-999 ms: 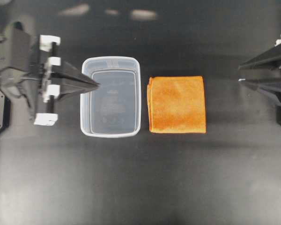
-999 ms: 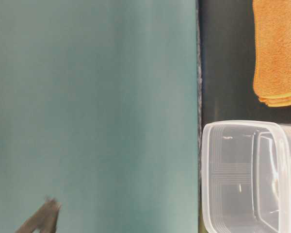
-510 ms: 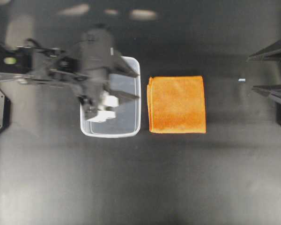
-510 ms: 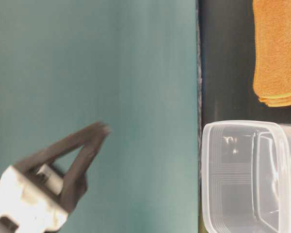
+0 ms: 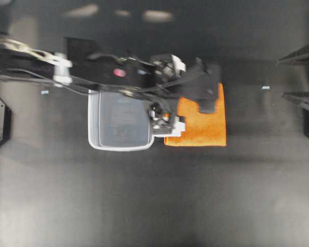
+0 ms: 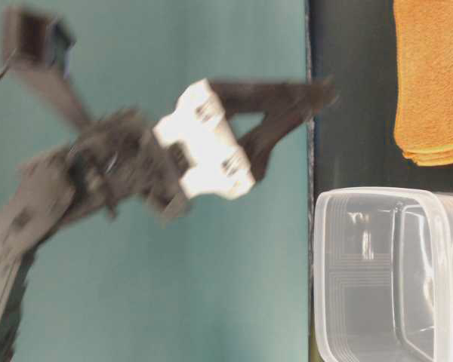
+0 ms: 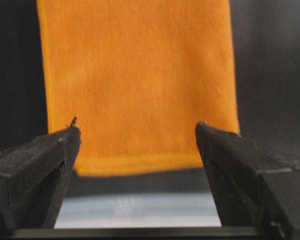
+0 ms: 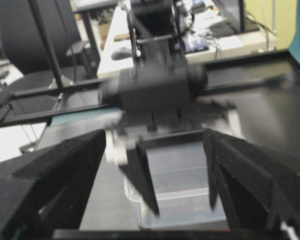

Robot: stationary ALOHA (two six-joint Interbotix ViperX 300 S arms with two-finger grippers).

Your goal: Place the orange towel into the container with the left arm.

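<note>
No brand or writing that we can read anywhere here, so on to the orange towel (image 5: pixel 203 128) itself: it's a bright orange fuzzy cloth folded into a square, lying flat on the dark table (image 5: pixel 154 200) just to the right of the container (image 5: pixel 119 145) in the overhead view, outside it and not quite touching as far as we can see. From the table-level camera you can see the stacked folded layers along its edge (image 6: pixel 436 157). The container is a clear plastic tub with rounded corners and a thick rim, and we see nothing inside it. The left arm (image 5: pixel 92 77) stretches across from the left, over the top of the tub, and its gripper (image 5: pixel 208 95) sits above the towel's upper left part, covering a good chunk of it from overhead. In the left wrist view the fingers (image 7: pixel 37 165) are spread wide apart with the towel's near edge showing between them, and nothing is gripped. The tips don't touch the cloth. The right gripper (image 5: pixel 304 77) is parked at the far right, well clear of the towel, and its fingers (image 8: pixel 55 175) are spread wide too, holding nothing.
</note>
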